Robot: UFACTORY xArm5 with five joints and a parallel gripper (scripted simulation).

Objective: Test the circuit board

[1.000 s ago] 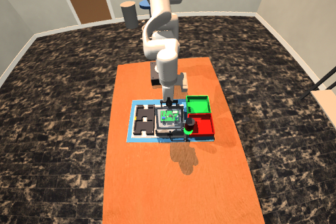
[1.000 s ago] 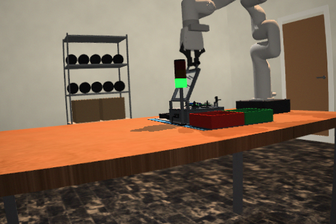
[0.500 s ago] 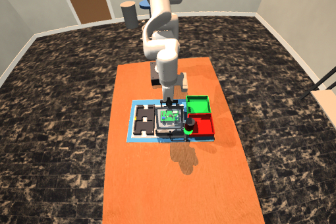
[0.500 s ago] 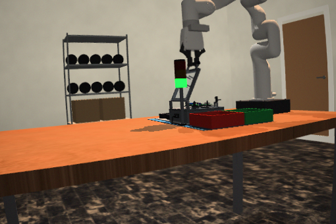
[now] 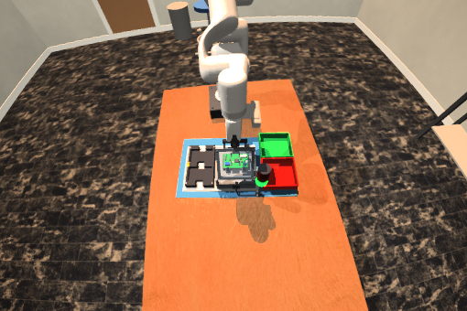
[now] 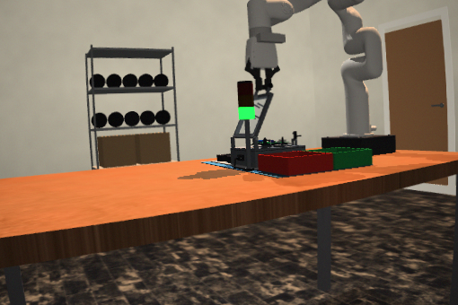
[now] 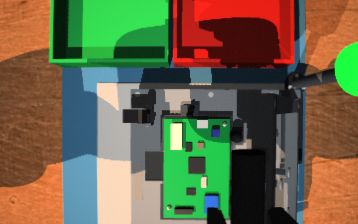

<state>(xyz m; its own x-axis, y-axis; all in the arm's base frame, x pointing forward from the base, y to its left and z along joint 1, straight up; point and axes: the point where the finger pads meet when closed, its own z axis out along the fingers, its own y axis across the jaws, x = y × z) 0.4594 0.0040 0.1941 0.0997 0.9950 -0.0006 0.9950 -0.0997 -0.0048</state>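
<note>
The green circuit board (image 7: 196, 165) lies flat in the tester (image 5: 234, 170), component side up, with its white connector (image 7: 176, 136) at the corner toward the bins. The tester's lid (image 6: 262, 108) stands raised at a steep angle; in the wrist view it shows as a dark bar (image 7: 248, 180) beside the board. The signal light (image 6: 246, 113) glows green. My gripper (image 6: 263, 84) hangs at the lid's top edge, fingers slightly apart with nothing gripped between them; its fingertips show at the bottom of the wrist view (image 7: 247, 217). It is also above the tester's far side in the top view (image 5: 233, 142).
The green bin (image 5: 275, 144) and the red bin (image 5: 282, 174) stand side by side next to the tester; both are empty. The black tray (image 5: 200, 166) sits on the blue mat left of the tester. The arm's base (image 6: 358, 143) is behind the bins.
</note>
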